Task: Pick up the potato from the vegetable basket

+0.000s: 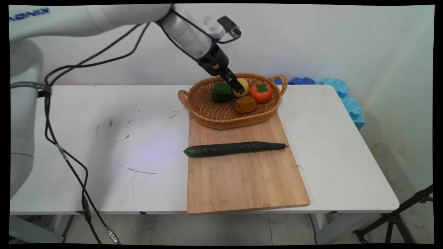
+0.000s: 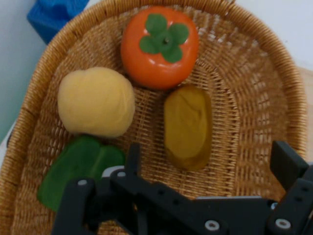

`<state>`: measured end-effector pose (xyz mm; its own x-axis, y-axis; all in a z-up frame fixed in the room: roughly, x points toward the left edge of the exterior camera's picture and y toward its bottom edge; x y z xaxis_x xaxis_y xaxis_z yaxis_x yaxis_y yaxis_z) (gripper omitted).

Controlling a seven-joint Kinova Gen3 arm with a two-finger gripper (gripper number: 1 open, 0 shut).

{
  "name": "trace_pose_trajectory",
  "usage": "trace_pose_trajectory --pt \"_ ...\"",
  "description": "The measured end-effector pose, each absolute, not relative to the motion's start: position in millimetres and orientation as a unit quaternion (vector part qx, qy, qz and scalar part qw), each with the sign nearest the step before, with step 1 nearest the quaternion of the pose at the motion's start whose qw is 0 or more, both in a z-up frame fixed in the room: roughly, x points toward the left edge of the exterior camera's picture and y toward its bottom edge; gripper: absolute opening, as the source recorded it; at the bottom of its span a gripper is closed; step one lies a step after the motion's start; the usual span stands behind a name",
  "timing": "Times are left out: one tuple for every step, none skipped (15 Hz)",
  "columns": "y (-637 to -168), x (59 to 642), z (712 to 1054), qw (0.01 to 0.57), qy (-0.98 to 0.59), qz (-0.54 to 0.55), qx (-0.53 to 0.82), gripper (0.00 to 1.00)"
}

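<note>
Pincer (image 1: 238, 86) partly hides the yellow fruit (image 1: 243, 87); blue foam (image 2: 51, 17) cut off at hand view's top.

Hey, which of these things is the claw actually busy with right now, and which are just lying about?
With the claw:
claw, open, above the basket
yellow fruit
brown lump

Lying about:
green pepper
persimmon
cucumber, across the wooden board
blue foam behind the table
</note>
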<state>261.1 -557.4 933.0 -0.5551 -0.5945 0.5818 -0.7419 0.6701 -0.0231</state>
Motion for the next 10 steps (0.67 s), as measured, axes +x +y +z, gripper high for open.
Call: trace_pose_trajectory --pt "-565.6 258.7 924.3 0.27 -0.872 0.13 0.388 1.0" --pt "-572.1 256.5 917.3 0.266 -0.872 0.127 0.392 1.0" --pt "-576.3 255.1 912.6 0.263 -0.872 0.124 0.394 1.0" --pt "-581.9 253.2 906.0 0.26 -0.872 0.121 0.397 1.0" --pt "-587.8 250.9 899.0 0.257 -0.872 0.116 0.4 1.0" --pt "-592.2 249.1 893.4 0.255 -0.872 0.113 0.403 1.0" --pt "-596.5 247.0 887.3 0.252 -0.872 0.108 0.405 1.0" --pt "-600.1 245.1 882.0 0.25 -0.872 0.104 0.407 1.0" --pt "-602.7 243.4 877.8 0.249 -0.873 0.101 0.408 1.0" --pt "-605.4 241.4 873.5 0.247 -0.873 0.097 0.409 1.0"
